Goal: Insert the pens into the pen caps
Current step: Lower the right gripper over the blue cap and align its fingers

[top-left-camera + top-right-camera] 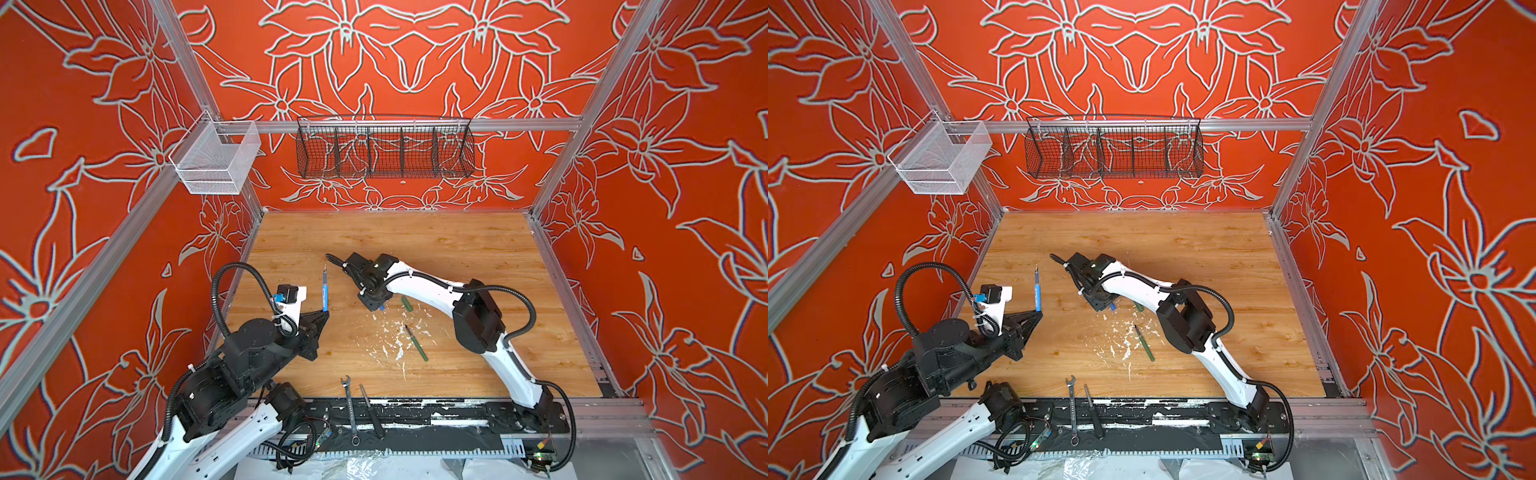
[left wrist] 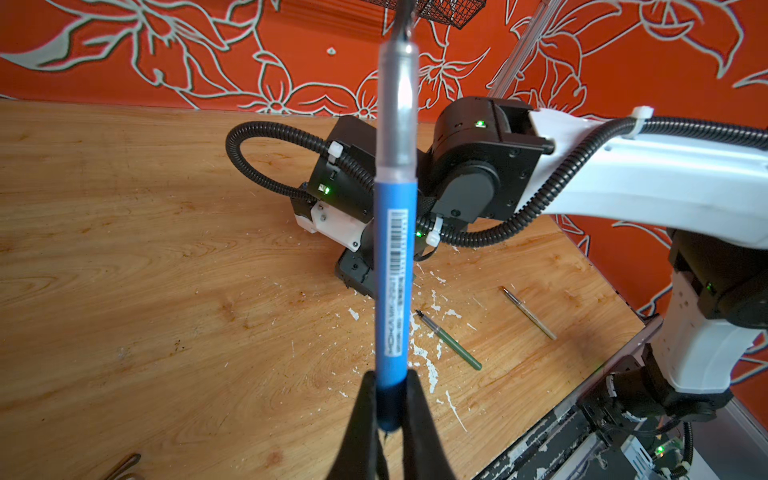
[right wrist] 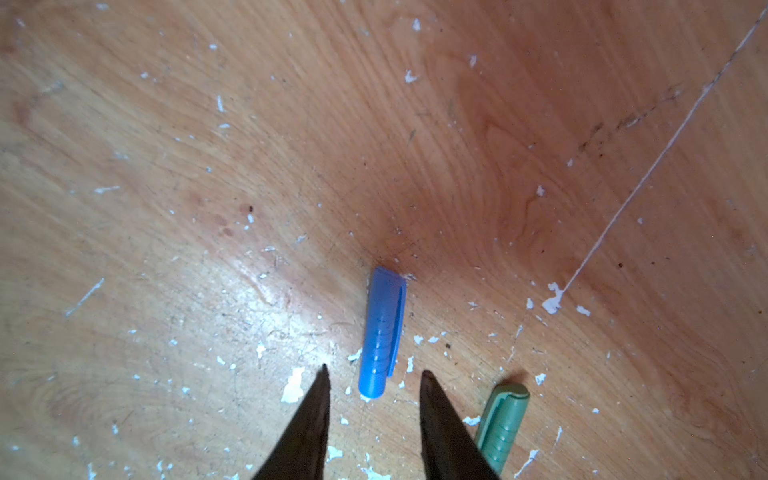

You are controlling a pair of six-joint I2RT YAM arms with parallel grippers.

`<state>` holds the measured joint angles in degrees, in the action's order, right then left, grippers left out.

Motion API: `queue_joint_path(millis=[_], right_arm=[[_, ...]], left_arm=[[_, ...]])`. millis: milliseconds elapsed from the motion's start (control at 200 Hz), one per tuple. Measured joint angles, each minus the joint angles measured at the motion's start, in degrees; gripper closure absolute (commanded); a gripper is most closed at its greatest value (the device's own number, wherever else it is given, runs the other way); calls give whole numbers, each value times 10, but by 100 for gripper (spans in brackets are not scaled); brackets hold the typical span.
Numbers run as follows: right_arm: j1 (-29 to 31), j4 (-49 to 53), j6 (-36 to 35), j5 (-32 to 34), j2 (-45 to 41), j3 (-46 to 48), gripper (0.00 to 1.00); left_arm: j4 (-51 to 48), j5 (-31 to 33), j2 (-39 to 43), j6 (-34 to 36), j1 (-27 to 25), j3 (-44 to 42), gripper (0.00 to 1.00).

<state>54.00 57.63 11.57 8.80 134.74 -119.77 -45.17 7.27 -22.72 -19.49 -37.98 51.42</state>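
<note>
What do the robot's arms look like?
The left arm and right arm have white shells and chunky black joints. Ribbed black cables loop along them, tied with white zip ties. Tiny green lights glow on the right arm. The left gripper and right gripper have pointed black fingers.

This is a robotics lab test cell: a wooden tabletop (image 1: 415, 237) is boxed in by an aluminium frame (image 1: 519, 124) whose walls (image 1: 685, 208) are orange flower-patterned panels. A left robot arm (image 1: 249, 345) and a right robot arm (image 1: 424, 282) rise from a black rail (image 1: 457, 432) at the front, where bare cables and a small circuit board (image 1: 540, 457) show. A wrench (image 1: 350, 409) lies across that rail, and a black wire basket (image 1: 384, 151) and a white mesh basket (image 1: 212, 162) hang from the frame.
</note>
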Motion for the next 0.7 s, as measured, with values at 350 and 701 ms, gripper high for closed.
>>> queue_joint_path(millis=[350,701], right_arm=[[0,10,-3,13,31,-26,69],[0,30,-4,25,49,-43,71]], left_arm=[[0,1,0,0,0,0,100],[0,1,0,0,0,0,100]])
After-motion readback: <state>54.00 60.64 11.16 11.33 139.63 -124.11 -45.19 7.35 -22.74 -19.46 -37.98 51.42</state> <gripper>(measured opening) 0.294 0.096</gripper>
